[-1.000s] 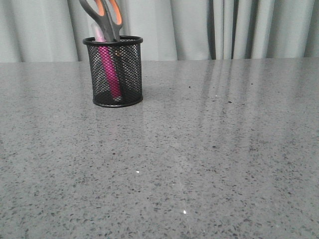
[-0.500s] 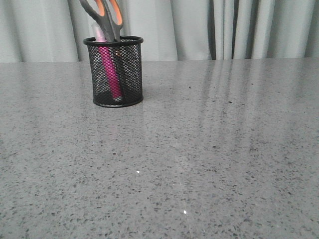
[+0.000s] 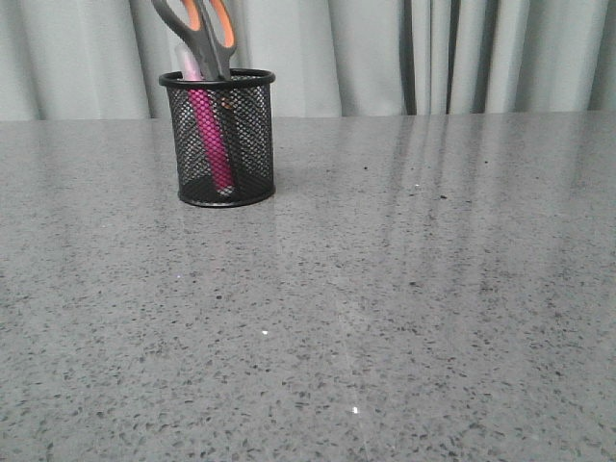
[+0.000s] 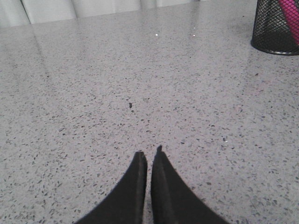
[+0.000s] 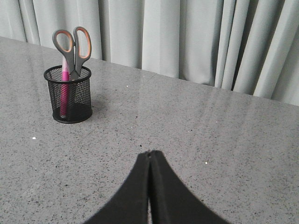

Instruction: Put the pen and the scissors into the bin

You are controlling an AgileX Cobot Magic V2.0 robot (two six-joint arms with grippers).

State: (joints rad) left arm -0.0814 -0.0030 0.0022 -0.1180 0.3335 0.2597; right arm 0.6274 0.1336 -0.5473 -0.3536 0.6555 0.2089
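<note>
Left gripper (image 4: 149, 156): fingers pressed together, empty, well apart from the bin (image 4: 276, 28).
Right gripper (image 5: 149, 155): clenched, empty, likewise well apart from the bin.
Pen (image 3: 210, 135): upright inside bin; likely light, slick; take mid-barrel.
Scissors (image 3: 197, 29): blades down inside bin, handles above rim; stiff, heavier; take at handles.
</note>
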